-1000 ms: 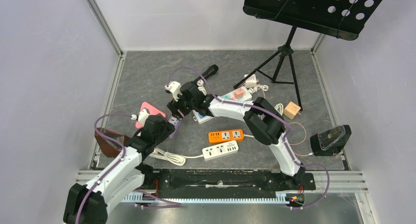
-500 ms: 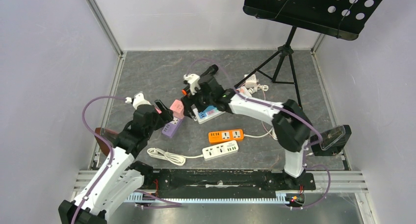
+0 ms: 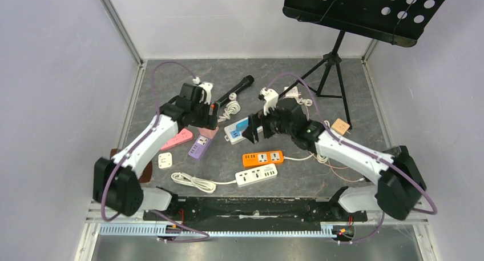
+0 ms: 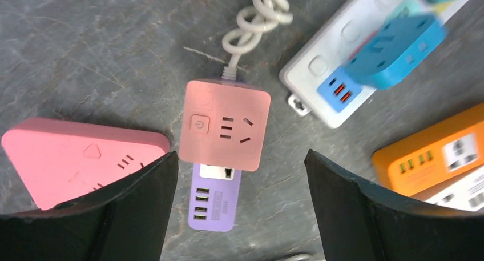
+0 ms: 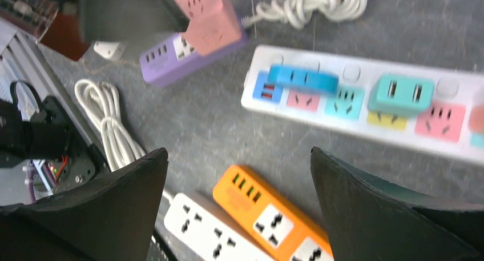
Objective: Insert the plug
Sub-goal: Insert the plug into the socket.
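A pink cube socket (image 4: pixel 224 124) lies over the socket end of a purple power strip (image 4: pixel 214 204) with a white cord. Its underside is hidden, so I cannot tell whether a plug sits in the strip. In the top view the cube (image 3: pixel 208 131) and the strip (image 3: pixel 198 148) lie left of centre. My left gripper (image 4: pixel 240 158) hovers just above them, open and empty, shown from above as the left gripper (image 3: pixel 212 117). My right gripper (image 3: pixel 251 133) hangs open and empty to their right, over the white strip with the blue adapter.
Around them lie a pink triangular strip (image 3: pixel 177 139), a long white strip (image 5: pixel 365 104) carrying blue (image 5: pixel 302 78) and teal (image 5: pixel 401 93) adapters, a white strip (image 3: pixel 257 175) with a coiled cord (image 3: pixel 194 182), and a small white adapter (image 3: pixel 166 160). A music stand (image 3: pixel 328 64) stands behind.
Both grippers have drawn away from the pink cube and opened wide. The left arm swung up and back; the right gripper moved right. The cube stays on the purple strip.
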